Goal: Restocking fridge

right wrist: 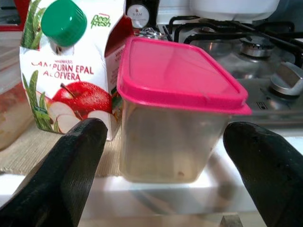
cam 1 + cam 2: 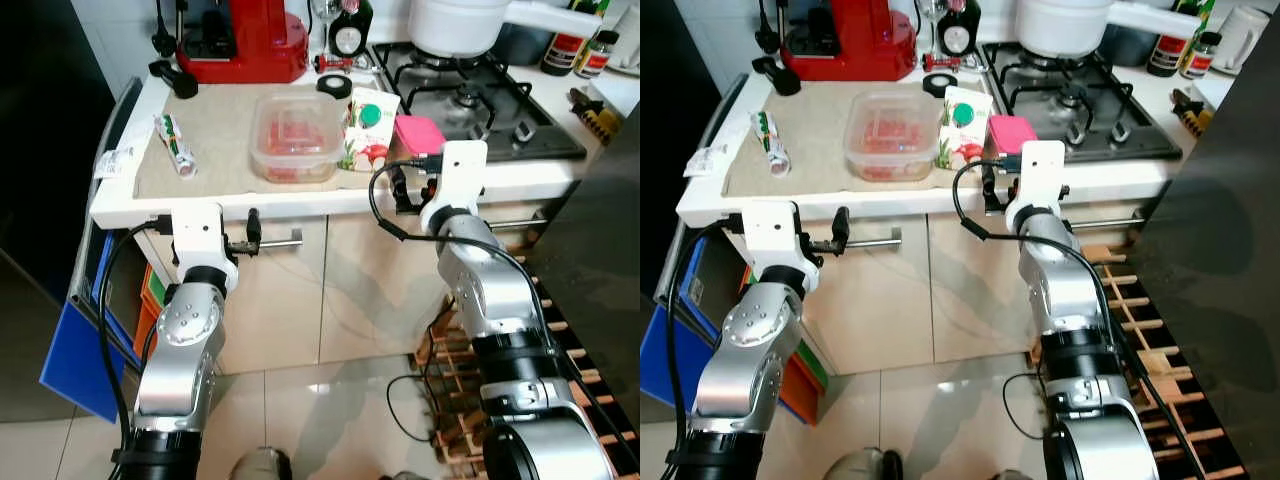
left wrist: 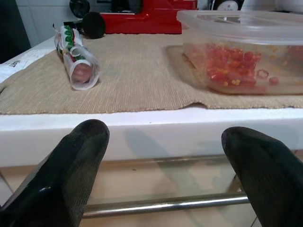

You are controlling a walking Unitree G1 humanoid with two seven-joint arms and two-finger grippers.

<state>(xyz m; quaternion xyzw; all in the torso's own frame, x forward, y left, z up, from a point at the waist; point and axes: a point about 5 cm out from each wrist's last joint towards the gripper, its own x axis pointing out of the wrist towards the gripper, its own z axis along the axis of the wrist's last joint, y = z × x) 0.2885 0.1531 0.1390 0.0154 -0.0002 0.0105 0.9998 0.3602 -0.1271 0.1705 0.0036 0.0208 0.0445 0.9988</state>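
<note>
- My right gripper (image 1: 161,156) was spread wide, grasping nothing, just short of the counter edge and aimed at the pink-lidded tub (image 1: 177,111).
- That tub sat at the counter's front edge, between the juice carton (image 1: 71,66) and the gas hob (image 2: 480,90); the carton stood upright just beside it, seemingly touching.
- My left gripper (image 3: 165,165) was also spread wide and empty, about level with the counter top in front of a drawer handle bar (image 3: 161,204).
- Past it on the woven mat (image 3: 128,71) sat a clear lidded container (image 2: 296,136) with red pieces inside, and a wrapped roll (image 2: 176,145) well off to its left.
- Red appliance (image 2: 240,40) stood at the back of the counter (image 2: 330,203), white pot (image 2: 460,25) on the hob.
</note>
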